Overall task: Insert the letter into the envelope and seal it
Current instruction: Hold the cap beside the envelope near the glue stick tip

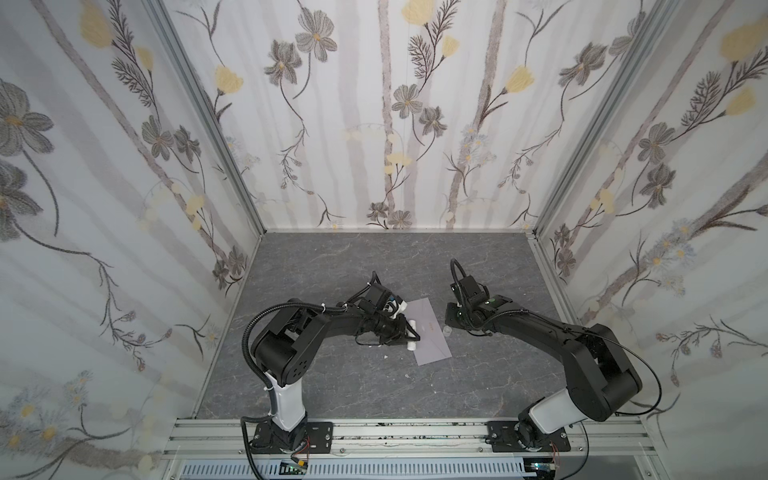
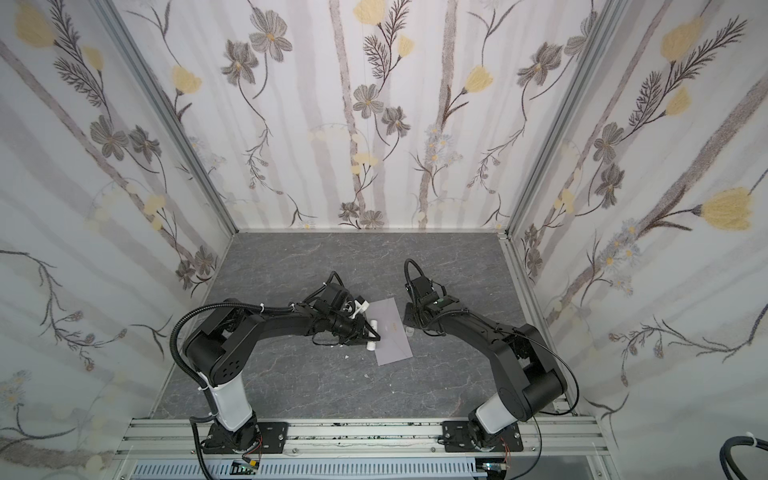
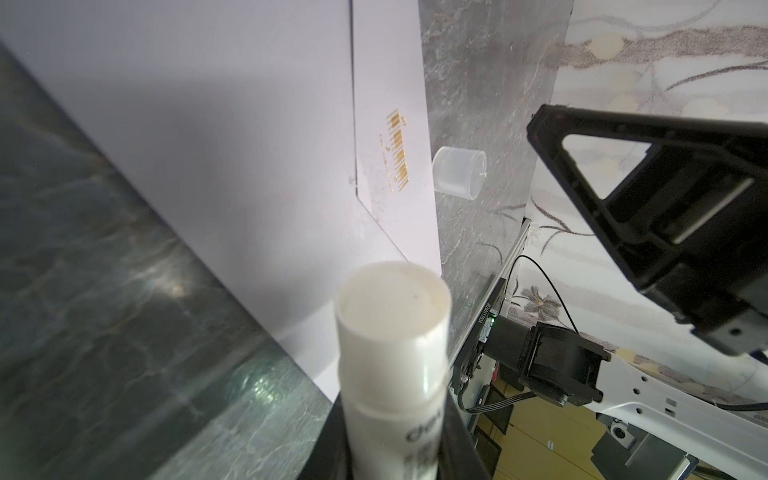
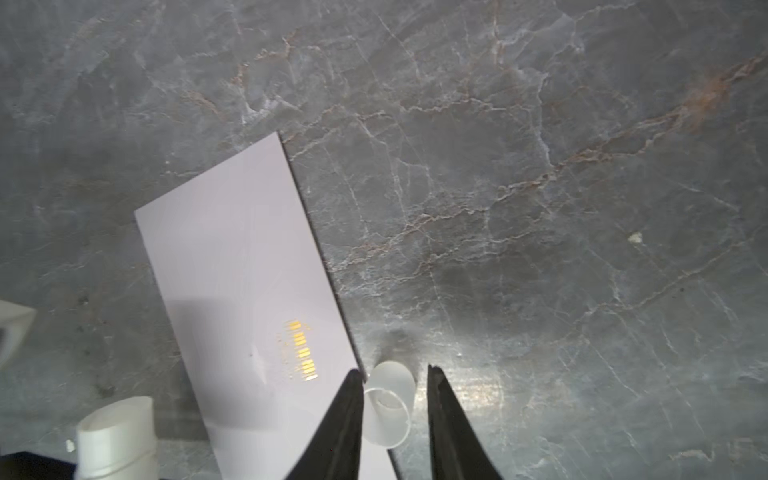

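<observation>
The right gripper (image 4: 392, 372) stands partly open astride the clear cap (image 4: 388, 415), which stands upright between the jaws, not yet pinched (a gap shows on one side). Closing off-centre could knock the cap over. The jaw nearest the envelope (image 4: 249, 270) overlaps its edge and might drag it or lift the flap. Further off, the left gripper (image 3: 395, 449) clamps the uncapped glue stick (image 3: 392, 332). The grey-lavender envelope lies flat beside the cap, flap down; no letter shows.
</observation>
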Robot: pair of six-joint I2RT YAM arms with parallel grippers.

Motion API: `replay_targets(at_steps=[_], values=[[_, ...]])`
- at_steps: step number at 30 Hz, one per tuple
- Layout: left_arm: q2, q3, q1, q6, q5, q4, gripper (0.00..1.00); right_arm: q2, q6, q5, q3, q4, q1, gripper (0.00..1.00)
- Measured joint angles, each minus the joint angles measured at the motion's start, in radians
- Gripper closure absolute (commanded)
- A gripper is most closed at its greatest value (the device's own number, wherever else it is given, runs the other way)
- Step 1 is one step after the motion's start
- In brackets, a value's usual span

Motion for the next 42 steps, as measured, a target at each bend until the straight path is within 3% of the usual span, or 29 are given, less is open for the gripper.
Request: replay_targets(at_steps=[17, 42], values=[[0.015, 0.004, 0.002, 0.0, -0.004, 0.0, 1.0, 0.044, 0.0, -0.013, -0.04, 0.01, 0.003, 0.82], [0.021, 0.008, 0.001, -0.004, -0.004, 0.0, 1.0, 0.008, 0.008, -0.007, -0.044, -0.001, 0.024, 0.81]])
